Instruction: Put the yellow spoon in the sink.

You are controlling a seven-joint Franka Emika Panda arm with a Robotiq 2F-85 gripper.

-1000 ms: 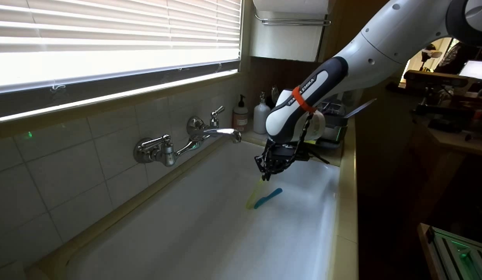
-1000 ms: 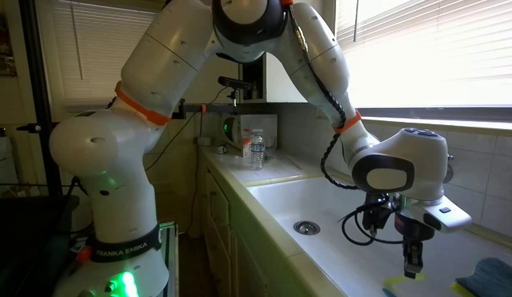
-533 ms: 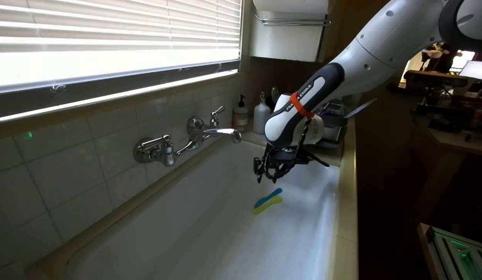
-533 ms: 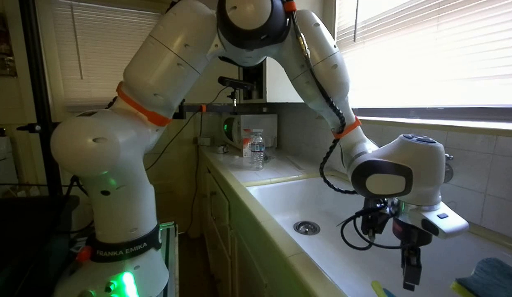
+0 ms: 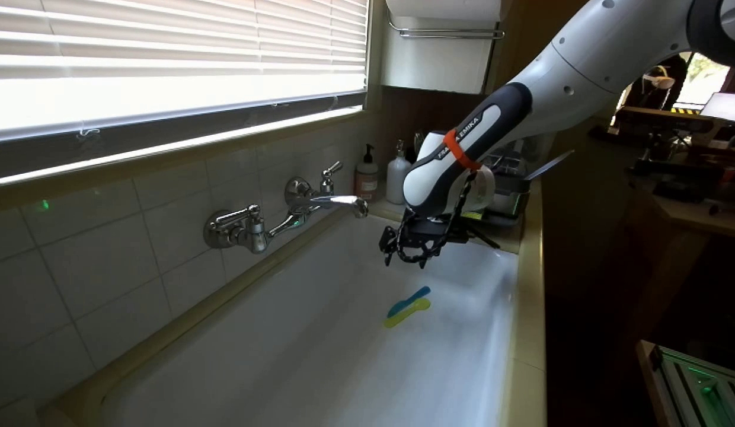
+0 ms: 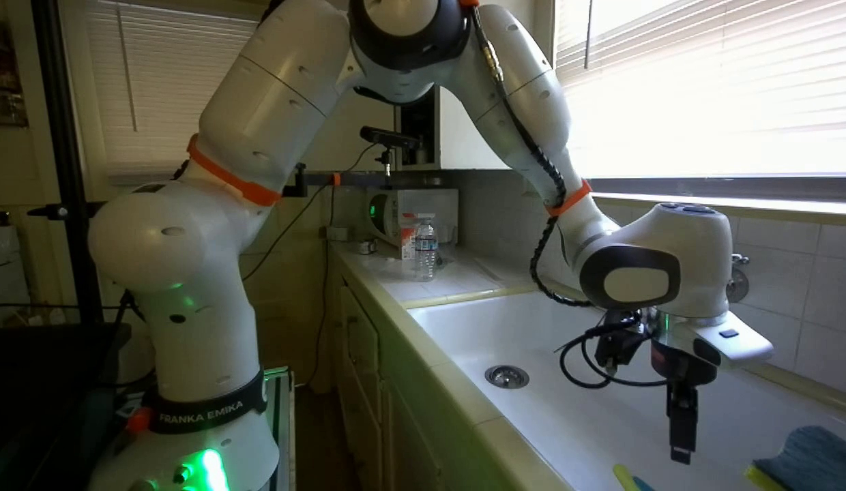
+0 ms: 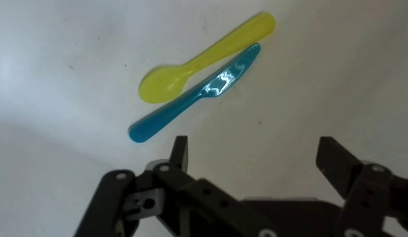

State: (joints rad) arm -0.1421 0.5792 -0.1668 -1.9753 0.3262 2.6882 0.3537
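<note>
The yellow spoon [image 7: 230, 42] lies flat on the bottom of the white sink [image 5: 284, 356], close alongside a thin blue knife [image 7: 167, 113]. An exterior view shows the whole spoon [image 5: 406, 314]; in another exterior view only its end [image 6: 625, 477] shows at the lower edge. Above the basin floor, apart from both utensils, hangs my gripper [image 7: 253, 141]. Its fingers stand wide apart with only bare basin visible between them. In an exterior view the gripper [image 5: 405, 263] is higher than the spoon and toward the far end of the sink.
A chrome tap [image 5: 338, 203] reaches over the sink from the tiled wall. Soap bottles [image 5: 398, 178] and a dish rack [image 5: 507, 196] stand at the far end. A blue-grey sponge [image 6: 812, 457] is at the right in an exterior view, and a drain [image 6: 507, 376] sits in the basin.
A second ago the spoon slanted down from my gripper. The jaws have opened, the spoon has dropped flat beside the blue knife, and the gripper has dipped, then risen away from it.
</note>
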